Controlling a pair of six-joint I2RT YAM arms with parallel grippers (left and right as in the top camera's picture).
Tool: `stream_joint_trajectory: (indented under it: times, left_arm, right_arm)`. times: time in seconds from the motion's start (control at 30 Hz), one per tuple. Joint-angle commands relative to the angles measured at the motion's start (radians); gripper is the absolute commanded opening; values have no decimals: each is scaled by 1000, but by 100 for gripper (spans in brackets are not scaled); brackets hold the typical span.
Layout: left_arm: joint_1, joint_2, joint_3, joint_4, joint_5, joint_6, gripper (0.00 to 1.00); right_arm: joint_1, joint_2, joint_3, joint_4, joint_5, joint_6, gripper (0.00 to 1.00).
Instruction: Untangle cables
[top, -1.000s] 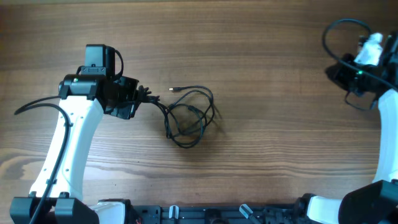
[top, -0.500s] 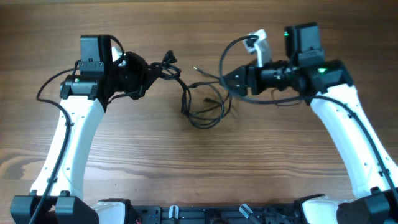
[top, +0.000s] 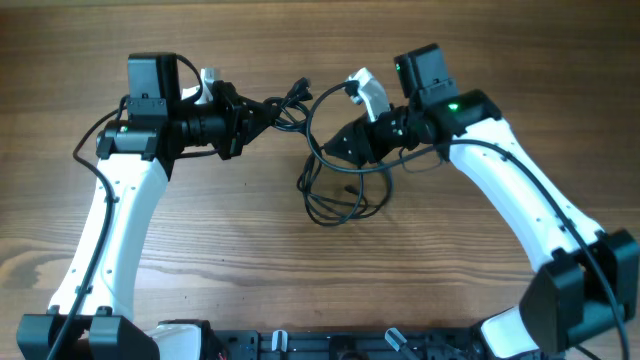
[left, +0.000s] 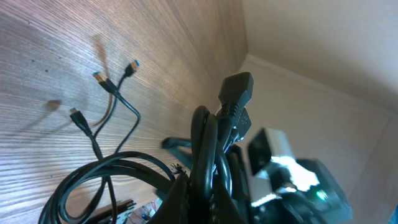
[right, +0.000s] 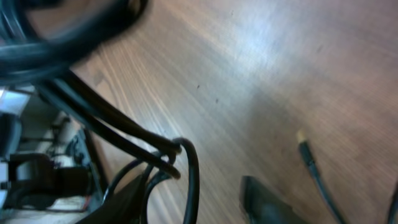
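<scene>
Overhead: cables (top: 336, 196) at table (top: 480, 270) centre, one knotted bundle of overlapping loops, far part lifted between arms. Far-left end of bundle clamped tight in left gripper (top: 262, 108). On right side, right gripper (top: 340, 148) sits among loops; wrist view shows jaws apart, one strand between them, not gripped. Judgement: early stage, no cable separated, all untangling outstanding.

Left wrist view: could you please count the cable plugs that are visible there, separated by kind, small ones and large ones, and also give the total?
Small plugs on thin cable ends: 3
Large black plugs: 2
Total: 5
</scene>
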Motion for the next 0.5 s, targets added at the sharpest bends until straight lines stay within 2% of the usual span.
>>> stream_joint_trajectory:
  times: [0.0,0.13,0.17,0.27,0.37,0.47]
  left_arm:
    - [2,-7,13,12,49,23,4]
    - [2,-7,13,12,42,23,4]
    - [2,-7,13,11,34,23,4]
    - [2,-7,13,11,21,23,4]
    - [2,-7,13,-15,-31,23,4]
    - [2,-7,13,-68,-88,32,4]
  right_arm:
    - [2,28,0,-22,-71,-46,35]
    - [2,29,-6,-26,-118,-43,8]
    - [2,29,-6,-20,-143,-42,4]
    - [-8,28,14,-15,-123,21,4]
    - [-46,7,60,-13,-8,132,4]
    - [-143,-70,178,-10,97,236,4]
